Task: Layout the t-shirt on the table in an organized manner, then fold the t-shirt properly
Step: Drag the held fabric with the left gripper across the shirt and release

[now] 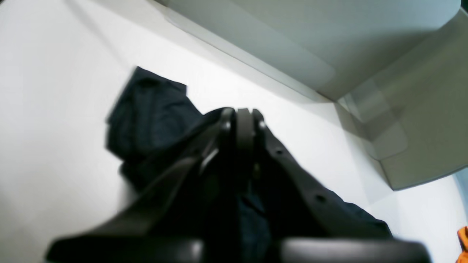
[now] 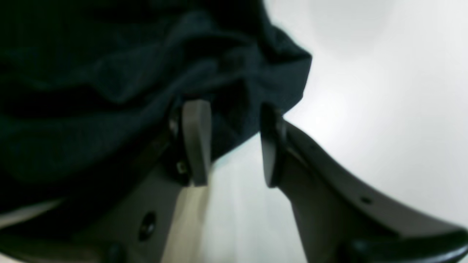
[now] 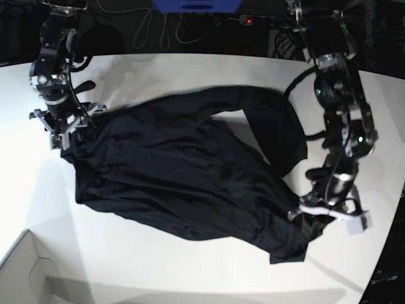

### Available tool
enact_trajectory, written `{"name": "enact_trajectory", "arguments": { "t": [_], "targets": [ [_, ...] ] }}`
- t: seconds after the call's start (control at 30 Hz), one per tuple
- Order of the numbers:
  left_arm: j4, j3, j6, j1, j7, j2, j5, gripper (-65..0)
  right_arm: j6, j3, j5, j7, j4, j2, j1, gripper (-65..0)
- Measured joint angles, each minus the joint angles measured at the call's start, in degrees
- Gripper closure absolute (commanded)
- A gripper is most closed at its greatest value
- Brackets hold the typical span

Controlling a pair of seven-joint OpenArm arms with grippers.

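Overhead light is flooding the worktop (image 3: 190, 266) and washing it near-white in every view. Both wrist views are running soft: the left tool (image 1: 244, 120) is smearing out of focus, and the t-shirt (image 2: 109, 84) is sinking to near-black, folds barely showing. Base view's background is sitting dark.

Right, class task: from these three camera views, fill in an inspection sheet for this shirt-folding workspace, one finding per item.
Surface: white table, curved far edge.
Job's things: black t-shirt spread but wrinkled, not folded.
Clutter: white box corner; orange object at the left wrist view's edge.
Grippers: left gripper jaws shut on the shirt's edge; right gripper jaws apart, at the other side's edge.
Cables: dark cables behind the table.
Surroundings: dark, blue item at back.
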Motion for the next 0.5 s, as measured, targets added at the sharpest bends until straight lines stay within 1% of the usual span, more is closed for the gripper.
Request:
{"name": "enact_trajectory", "arguments": {
  "t": [0.2, 0.3, 0.43, 0.5],
  "targets": [
    [-10.6, 1.6, 0.3, -7.8, 0.1, -0.1, 0.2, -0.3, 0.0, 0.0, -0.1, -0.2, 0.8, 0.0, -0.9, -23.0],
    [-14.6, 2.3, 0.3, -12.1, -0.6, 1.0, 0.6, -0.3, 0.0, 0.0, 0.0, 0.2, 0.8, -0.3, -0.9, -23.0],
    [-19.8, 2.8, 0.1, -15.6, -0.3, 2.3, 0.6, -0.2, 0.0, 0.0, 0.0, -0.2, 0.8, -1.2, -2.1, -23.0],
    [-22.9, 2.8, 0.1, -17.1, -0.3, 2.3, 0.5, -0.2, 0.0, 0.0, 0.0, -0.2, 0.8, -1.0, -2.0, -23.0]
  ]
}}
